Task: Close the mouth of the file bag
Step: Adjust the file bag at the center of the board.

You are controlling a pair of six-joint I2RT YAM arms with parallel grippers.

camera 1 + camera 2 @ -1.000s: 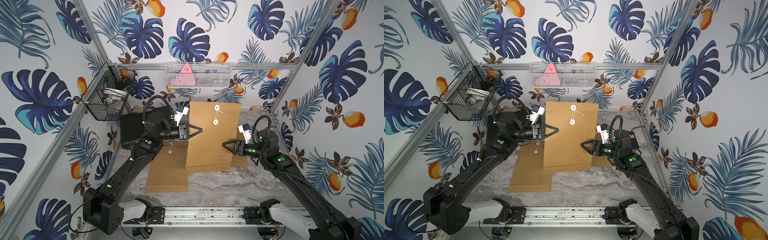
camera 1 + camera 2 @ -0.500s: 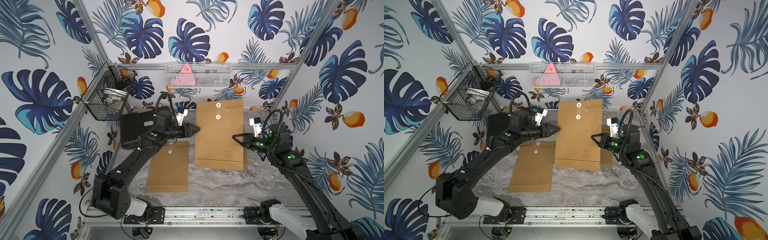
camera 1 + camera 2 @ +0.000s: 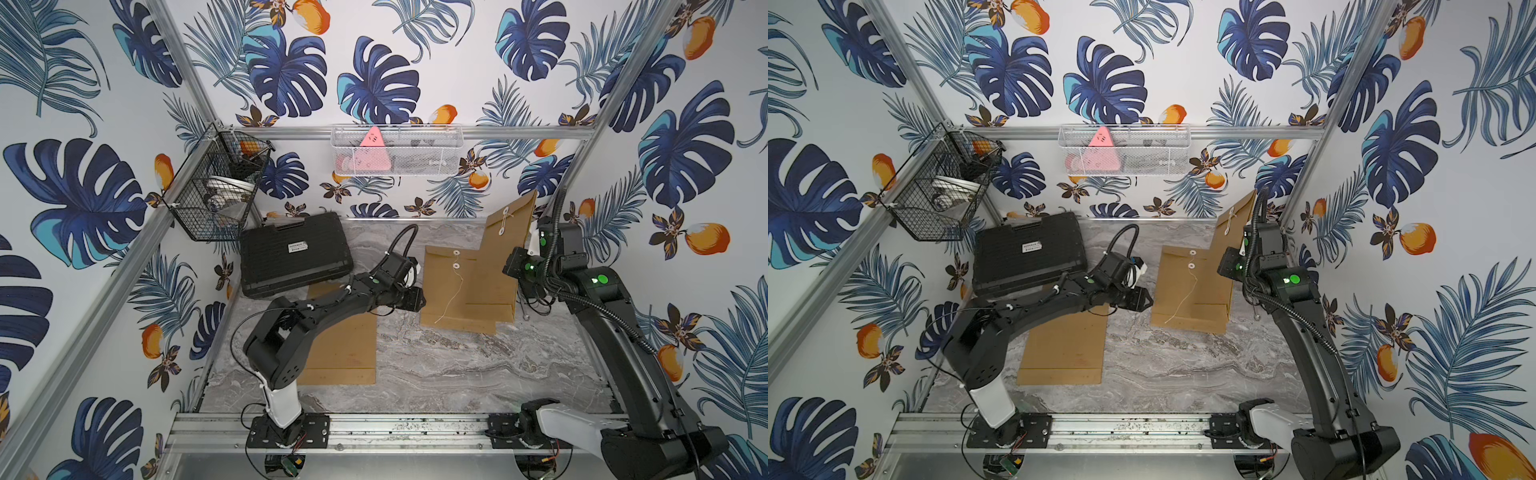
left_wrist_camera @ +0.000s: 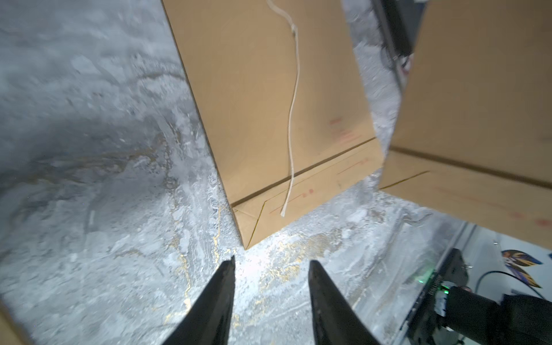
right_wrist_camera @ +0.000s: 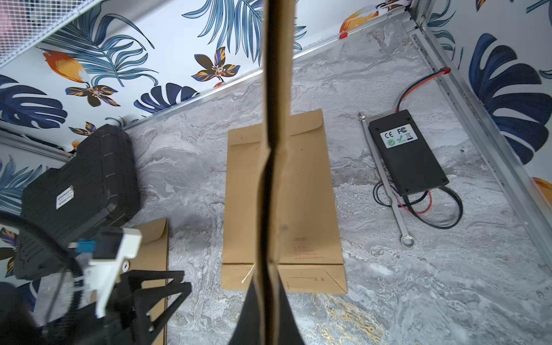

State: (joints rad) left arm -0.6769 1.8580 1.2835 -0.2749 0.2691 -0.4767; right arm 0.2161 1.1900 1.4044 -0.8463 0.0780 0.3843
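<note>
We are looking down on a grey marbled surface (image 3: 457, 365), and we are placing everything against the flat file bag (image 3: 446, 291), which is lying near its middle with the mouth end toward the back wall. The black case (image 3: 295, 253) is sitting well apart from that bag, to the robot's left of it. An upright file bag (image 3: 500, 253) is standing on end along the flat bag's right edge and overlapping it in both top views. Its buttoned flap end is pointing up, and we cannot tell whether its lower end is touching anything. A third file bag (image 3: 340, 349) is lying flat near the flat bag on the robot's left, partly under the left arm (image 3: 328, 301). A black power adapter (image 5: 406, 152) is resting apart from the flat bag on the robot's right. The right gripper (image 5: 266, 286) is pinching the upright bag's edge, its jaws pressing together on the brown paper. The left gripper (image 4: 271, 259) is hovering just beside the flat bag's near corner, its jaws standing spread around nothing. A loose white string (image 4: 291, 119) is trailing down the flat bag's face to its bottom fold. A metal wrench (image 5: 406, 240) is lying near the flat bag's right edge, apart from it.
</note>
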